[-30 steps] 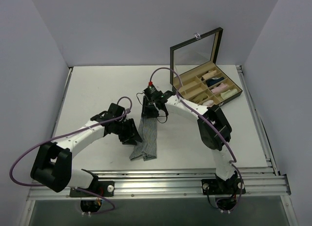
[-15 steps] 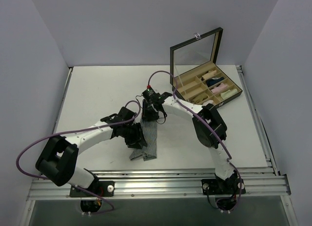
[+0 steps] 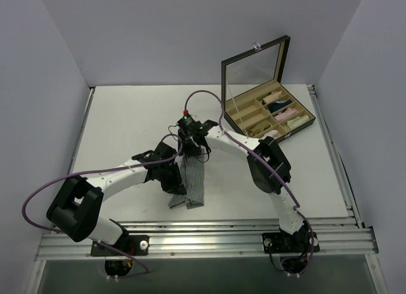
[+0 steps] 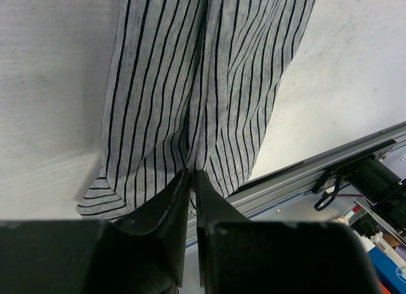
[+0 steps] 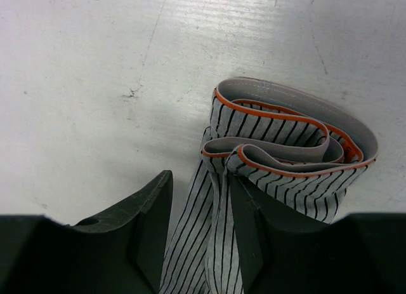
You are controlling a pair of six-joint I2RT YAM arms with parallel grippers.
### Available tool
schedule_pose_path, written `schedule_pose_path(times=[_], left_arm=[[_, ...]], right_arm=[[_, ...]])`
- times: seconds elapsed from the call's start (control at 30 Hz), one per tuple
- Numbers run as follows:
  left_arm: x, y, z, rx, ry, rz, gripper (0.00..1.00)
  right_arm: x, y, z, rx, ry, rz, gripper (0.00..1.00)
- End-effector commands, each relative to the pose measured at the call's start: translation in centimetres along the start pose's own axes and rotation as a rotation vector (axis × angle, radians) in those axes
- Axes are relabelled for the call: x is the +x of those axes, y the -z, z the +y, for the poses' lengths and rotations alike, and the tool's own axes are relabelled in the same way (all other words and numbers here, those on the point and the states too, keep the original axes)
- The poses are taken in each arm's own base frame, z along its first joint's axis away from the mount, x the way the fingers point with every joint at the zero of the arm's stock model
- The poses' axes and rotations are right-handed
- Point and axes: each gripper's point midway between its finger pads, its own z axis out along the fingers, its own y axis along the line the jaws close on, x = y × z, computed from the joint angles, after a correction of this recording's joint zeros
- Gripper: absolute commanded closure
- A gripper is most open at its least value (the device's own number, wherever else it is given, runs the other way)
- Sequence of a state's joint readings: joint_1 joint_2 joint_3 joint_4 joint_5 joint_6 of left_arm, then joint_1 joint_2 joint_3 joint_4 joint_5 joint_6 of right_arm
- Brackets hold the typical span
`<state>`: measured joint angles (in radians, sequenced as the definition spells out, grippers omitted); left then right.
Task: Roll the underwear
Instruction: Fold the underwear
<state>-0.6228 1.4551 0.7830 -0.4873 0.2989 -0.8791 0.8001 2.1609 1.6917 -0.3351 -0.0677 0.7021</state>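
Note:
The underwear (image 3: 193, 180) is a grey pinstriped strip lying lengthwise on the table, with its orange-edged waistband folded over at the far end (image 5: 285, 132). My right gripper (image 3: 190, 141) is at that far end. In the right wrist view its fingers (image 5: 200, 178) stand apart, with the left side of the cloth between them. My left gripper (image 3: 176, 180) is at the strip's left side near the near end. In the left wrist view its tips (image 4: 191, 176) are pressed together on a crease of the cloth (image 4: 203, 84).
An open dark box (image 3: 266, 113) with a raised glass lid stands at the back right and holds several small rolled garments in compartments. Aluminium rails (image 3: 209, 233) run along the near table edge and show in the left wrist view (image 4: 330, 164) just past the cloth.
My left gripper has moved slightly right at the cloth's left side. My right gripper has shifted left and farther away at the top end, and the strip lies much as before.

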Motion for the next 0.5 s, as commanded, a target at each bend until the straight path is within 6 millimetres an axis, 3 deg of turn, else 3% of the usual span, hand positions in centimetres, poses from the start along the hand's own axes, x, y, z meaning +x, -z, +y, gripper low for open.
schedule_pose_path(times=[0.0,0.1,0.33,0.47], left_arm=[[-0.5,0.1,-0.9,0.029,-0.030,-0.028,0.85],[-0.6,0.5,-1.3,0.047,-0.038,-0.037,0.97],[-0.9,2.3,-2.6,0.096,-0.042,-0.072,0.98],[-0.7,2.9,-2.7,0.105,-0.035,-0.077,0.98]], right_arm=[[0.7,-0.7,-1.4,0.094,0.011,0.018,0.63],[0.8,-0.7,-1.6,0.100,0.014,0.022,0.73],[0.2,-1.0,-2.4,0.151,0.017,0.006,0.85],[-0.3,-0.9,-2.5,0.164,0.021,-0.008,1.00]])
